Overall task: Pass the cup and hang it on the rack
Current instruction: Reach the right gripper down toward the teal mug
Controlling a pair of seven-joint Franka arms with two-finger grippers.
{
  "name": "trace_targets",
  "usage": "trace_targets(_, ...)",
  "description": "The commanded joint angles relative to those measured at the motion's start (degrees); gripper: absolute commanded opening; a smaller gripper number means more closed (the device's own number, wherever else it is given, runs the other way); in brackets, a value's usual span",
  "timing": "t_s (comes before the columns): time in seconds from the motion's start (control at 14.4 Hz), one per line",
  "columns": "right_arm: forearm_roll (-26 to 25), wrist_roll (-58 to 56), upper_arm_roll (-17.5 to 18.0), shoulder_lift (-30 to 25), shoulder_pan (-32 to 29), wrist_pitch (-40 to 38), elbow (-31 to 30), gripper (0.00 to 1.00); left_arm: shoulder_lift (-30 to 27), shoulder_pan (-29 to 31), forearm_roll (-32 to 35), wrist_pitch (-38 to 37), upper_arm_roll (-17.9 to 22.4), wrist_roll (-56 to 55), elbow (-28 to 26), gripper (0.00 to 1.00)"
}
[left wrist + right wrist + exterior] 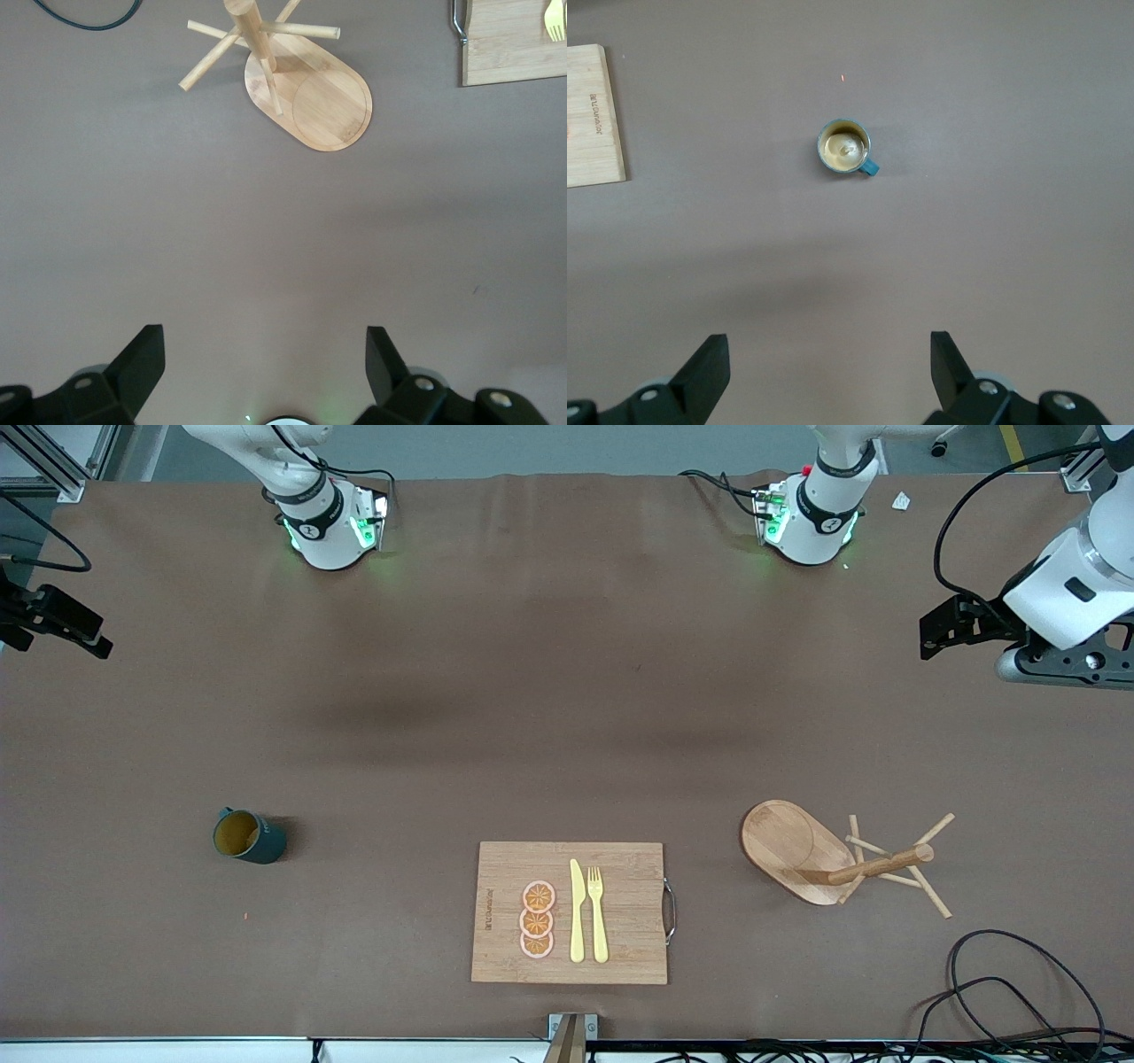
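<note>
A small dark teal-green cylindrical cup (249, 837) with a yellowish-tan inside and a little loop handle stands upright on the brown bench (549, 691), toward the right arm's end and well apart from everything else. Its mouth faces up and it looks empty; the right wrist view shows only the tan floor inside. The handle is a small nub on the side of the cup, turned away from the cutting board. The right hand (828, 376) hangs high over bare bench with its two black fingers spread wide apart, holding nothing, and the cup sits ahead of it, in line with the gap between the fingers. This arm is plainly the closer one, so the first grasp likely falls to it. The left hand (266, 372) hangs over the other end of the bench, fingers likewise wide apart and empty. Ahead of it stands the light wooden rack (837, 855), a mug tree with an oval tray-like base, a central post and thin pegs; the tray is empty and no peg carries anything. Between cup and rack lies a rectangular bamboo cutting board (620, 868) bearing three orange slices (537, 920), a yellow knife (577, 912) and a yellow fork (597, 914).
</note>
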Motion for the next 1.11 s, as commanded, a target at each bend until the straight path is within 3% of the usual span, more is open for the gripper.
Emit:
trace_targets(0.0,0.9,-0.9,0.5,-0.4,-0.8,0.3,-0.5,1.00,0.5,0.1,0.3,-0.9,0.0,0.7,1.3,1.00)
trace_targets(0.69,0.8,-1.1,0.6,0.8,-0.4,0.2,-0.4,1.00,0.6,0.1,-1.3,-0.6,0.1,0.7,1.3,1.00)
trace_targets(1.04,0.7,-0.8,0.7,11.7,0.1,1.0,1.7,1.00,0.9,0.1,-1.3,-0.4,0.1,0.7,1.3,1.00)
